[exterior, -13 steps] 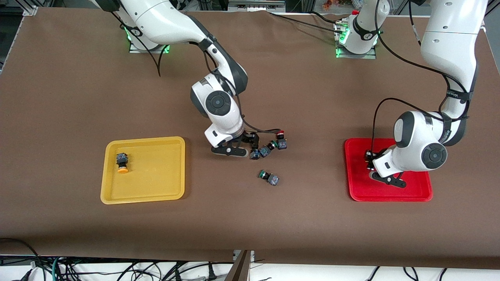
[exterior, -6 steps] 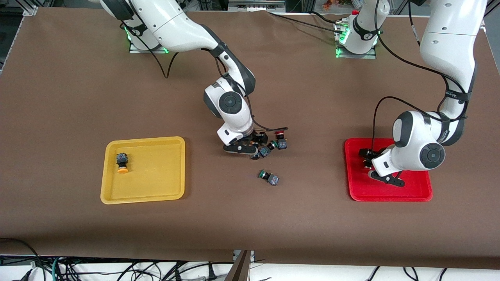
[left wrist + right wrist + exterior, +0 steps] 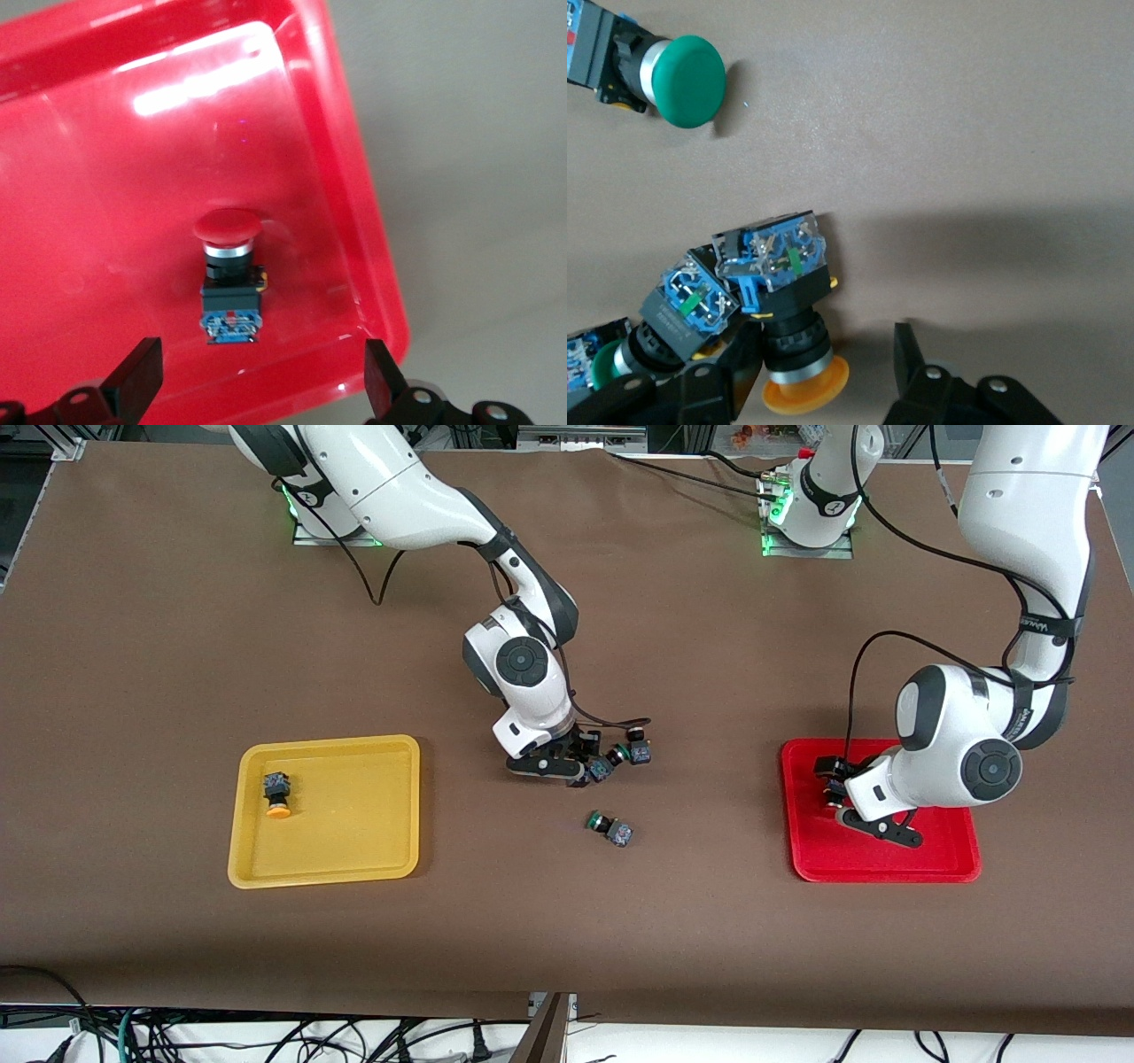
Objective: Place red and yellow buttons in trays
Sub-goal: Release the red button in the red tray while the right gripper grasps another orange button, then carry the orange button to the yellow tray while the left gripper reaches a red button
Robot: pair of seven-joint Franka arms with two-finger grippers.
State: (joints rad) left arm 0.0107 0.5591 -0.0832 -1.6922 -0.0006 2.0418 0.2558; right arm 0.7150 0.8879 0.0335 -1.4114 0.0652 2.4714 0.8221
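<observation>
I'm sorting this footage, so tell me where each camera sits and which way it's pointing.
Front view: high across the table, facing both arms; shows the yellow tray and red tray.
Left wrist view: on the left arm, looking down into the red tray at a red button; left gripper open.
Right wrist view: looking down at a yellow button between the open right gripper fingers.
Front and left wrist views share the red tray.

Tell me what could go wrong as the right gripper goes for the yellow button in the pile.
The right gripper is open around the yellow button, which touches a green-capped switch; closing might drag that switch along or knock the cluster. The left gripper is open over the red button in the red tray; it could bump it.
</observation>
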